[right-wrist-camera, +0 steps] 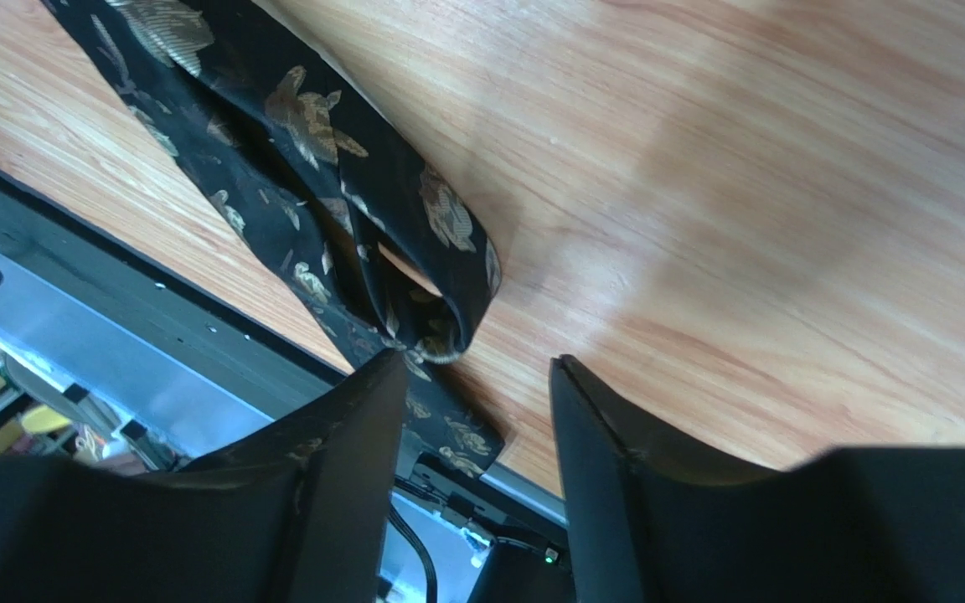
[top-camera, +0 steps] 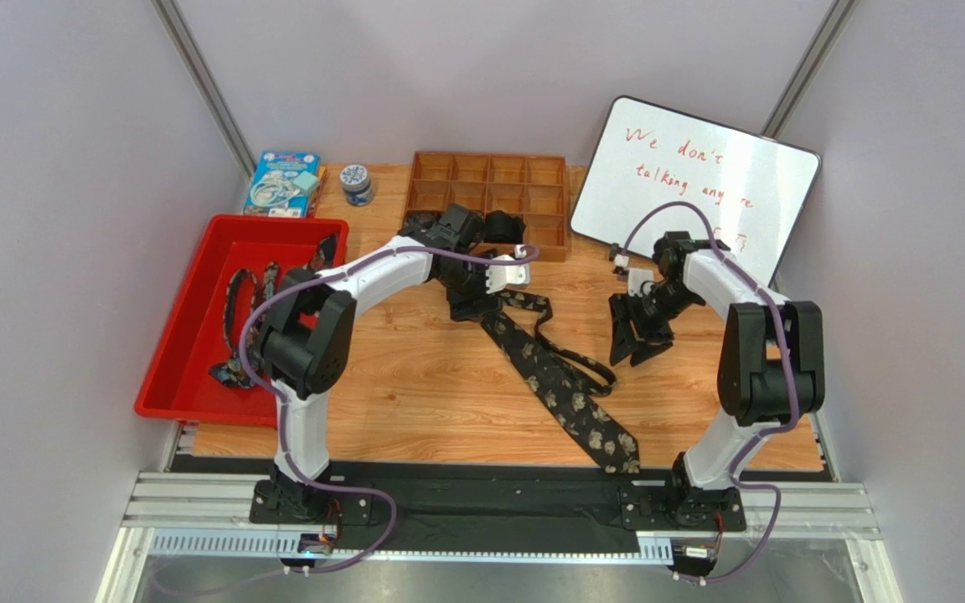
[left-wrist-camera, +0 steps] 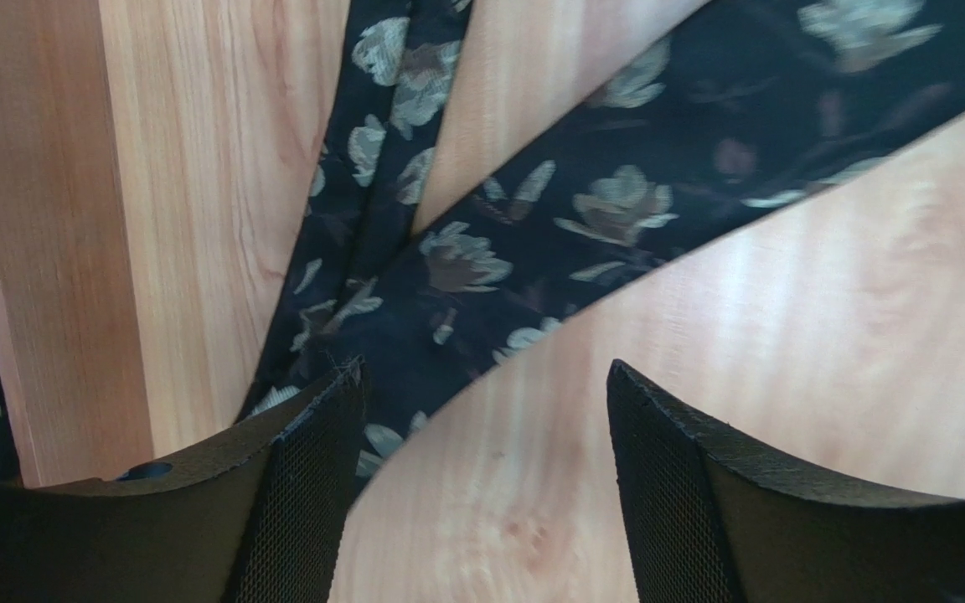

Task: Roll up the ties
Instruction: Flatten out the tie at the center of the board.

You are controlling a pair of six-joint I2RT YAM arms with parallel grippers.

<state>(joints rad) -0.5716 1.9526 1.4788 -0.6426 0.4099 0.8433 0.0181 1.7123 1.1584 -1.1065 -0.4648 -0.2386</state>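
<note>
One dark floral tie [top-camera: 563, 396] lies unrolled, slanting across the wooden table toward the front edge, with its thin end looped off to the right. My left gripper [top-camera: 469, 305] hangs open over the tie's far end. In the left wrist view the tie [left-wrist-camera: 601, 214] runs under the left finger, and nothing sits between the left gripper's [left-wrist-camera: 481, 383] jaws. My right gripper [top-camera: 632, 349] hovers to the right of the tie. In the right wrist view a folded bend of the tie [right-wrist-camera: 324, 151] lies just ahead of the right gripper [right-wrist-camera: 475, 367], which is partly open and empty.
A red tray [top-camera: 186, 377] at the left holds more ties [top-camera: 238, 320]. A wooden compartment box [top-camera: 488, 176] stands at the back with a dark coil [top-camera: 504, 228] in it. A whiteboard [top-camera: 702, 176] leans at the back right. A blue box [top-camera: 283, 182] and a small jar [top-camera: 356, 185] sit at the back left.
</note>
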